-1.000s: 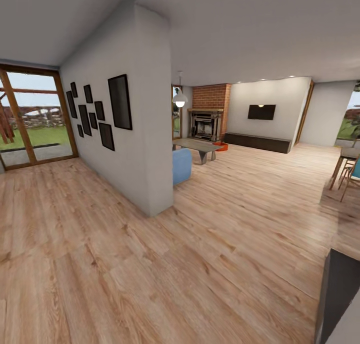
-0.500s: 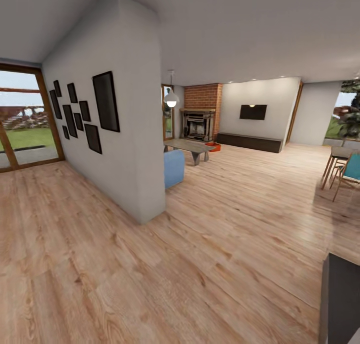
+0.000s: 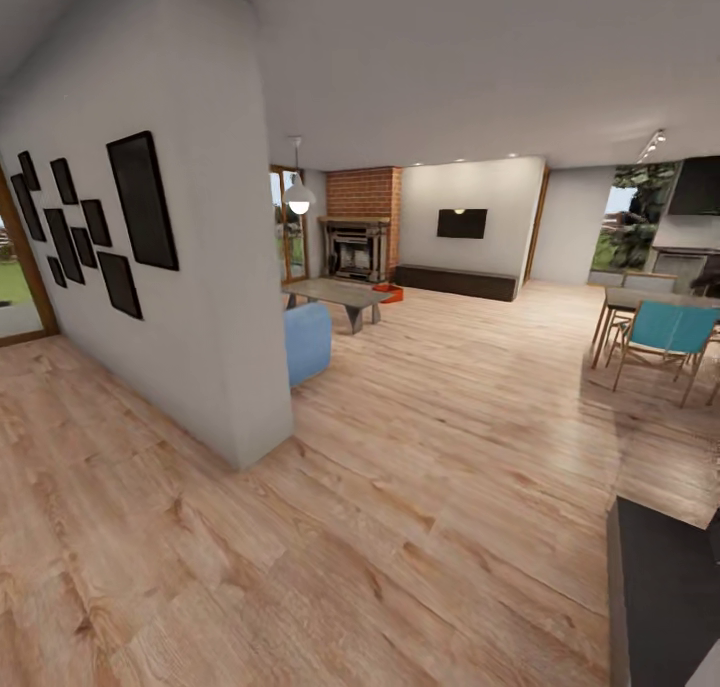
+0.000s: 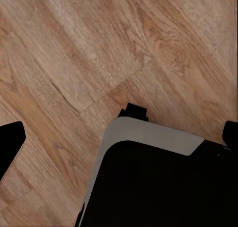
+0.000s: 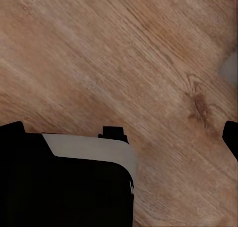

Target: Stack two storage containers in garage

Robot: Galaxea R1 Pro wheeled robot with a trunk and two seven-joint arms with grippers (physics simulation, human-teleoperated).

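Glowing red-orange storage container (image 3: pixel 388 293) beside fireplace (image 3: pixel 357 250)

Red-orange storage container (image 3: pixel 388 293) beside fireplace (image 3: pixel 358 250)

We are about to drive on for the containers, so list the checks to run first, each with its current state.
1. Red-orange rectangular storage container in sight on the floor by the brick fireplace: ok.
2. Second container located: cannot tell.
3. Light wood plank floor open toward the container: ok.
4. Room to pass the white partition wall and blue sofa end: ok.
5. Left gripper open, empty: ok.
6. Right gripper open, empty: ok.
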